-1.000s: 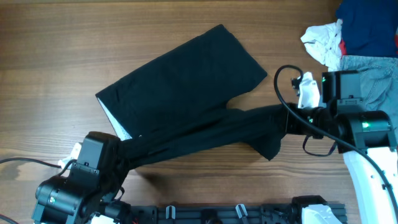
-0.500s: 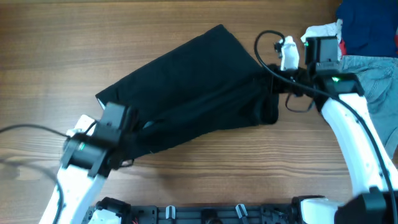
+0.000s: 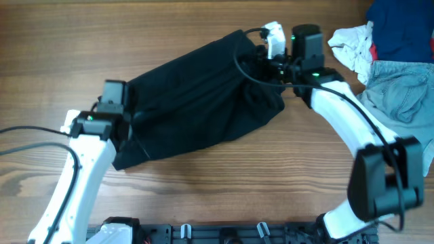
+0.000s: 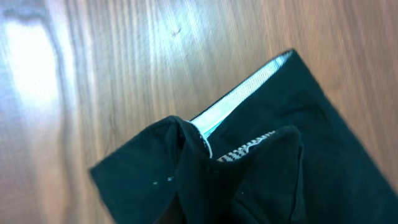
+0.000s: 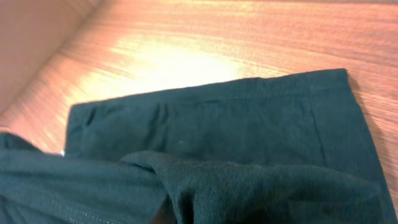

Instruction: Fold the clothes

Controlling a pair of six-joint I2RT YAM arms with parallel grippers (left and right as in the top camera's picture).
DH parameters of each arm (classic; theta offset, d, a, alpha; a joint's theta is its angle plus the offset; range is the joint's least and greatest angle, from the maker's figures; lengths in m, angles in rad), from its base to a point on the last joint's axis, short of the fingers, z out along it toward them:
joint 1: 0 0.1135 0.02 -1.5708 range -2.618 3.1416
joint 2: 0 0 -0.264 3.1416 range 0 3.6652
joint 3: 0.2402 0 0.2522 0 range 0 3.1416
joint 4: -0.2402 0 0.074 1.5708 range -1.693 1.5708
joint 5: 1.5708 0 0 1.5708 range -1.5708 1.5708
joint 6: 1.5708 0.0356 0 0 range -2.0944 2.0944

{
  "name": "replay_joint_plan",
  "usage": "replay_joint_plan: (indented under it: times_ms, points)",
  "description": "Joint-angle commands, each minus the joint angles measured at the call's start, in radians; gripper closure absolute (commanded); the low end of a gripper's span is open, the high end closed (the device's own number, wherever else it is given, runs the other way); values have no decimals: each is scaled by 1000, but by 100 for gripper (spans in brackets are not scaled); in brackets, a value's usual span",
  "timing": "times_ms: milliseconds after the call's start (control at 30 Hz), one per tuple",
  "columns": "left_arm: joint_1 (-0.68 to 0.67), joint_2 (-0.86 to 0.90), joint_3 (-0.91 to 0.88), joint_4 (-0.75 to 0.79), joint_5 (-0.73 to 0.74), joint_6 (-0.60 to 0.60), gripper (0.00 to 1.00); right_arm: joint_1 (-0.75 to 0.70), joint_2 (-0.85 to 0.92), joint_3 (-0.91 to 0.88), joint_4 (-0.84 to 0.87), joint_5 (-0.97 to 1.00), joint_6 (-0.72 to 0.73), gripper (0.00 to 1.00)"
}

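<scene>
Black shorts (image 3: 196, 102) lie diagonally mid-worktop (image 3: 68, 41), now doubled: the near edge, stretched low a second ago, has been carried over the far half. On the left gripper (image 3: 130, 116) and right gripper (image 3: 268, 62) the jaws clench bunched fabric; letting go looks next.

The clothes (image 3: 196, 102) lie across the middle of the table (image 3: 68, 41), slanting from near left to far right, top layer still held up above the bottom one. Left end effector (image 3: 119, 102) sits at their left end, right end effector (image 3: 266, 59) at their far-right end. In the far right corner, apart from the clothes, is a pile: crumpled cloth (image 3: 349, 44) nearest them, another garment (image 3: 403, 27) behind and right of it, denim shorts (image 3: 397, 91) in front of both.
</scene>
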Motion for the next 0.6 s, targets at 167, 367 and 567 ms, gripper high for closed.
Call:
replay_joint_plan:
  times_ms: [167, 367, 567]
  points:
    - [72, 209, -10, 297, -199, -9, 90, -6, 168, 25, 232, 173, 5, 90]
    - [72, 298, -10, 555, -250, 171, 0, -8, 211, 25, 415, 197, 29, 0]
    - [71, 237, -6, 607, -224, 436, 0, -10, 137, 31, 336, 149, 58, 0]
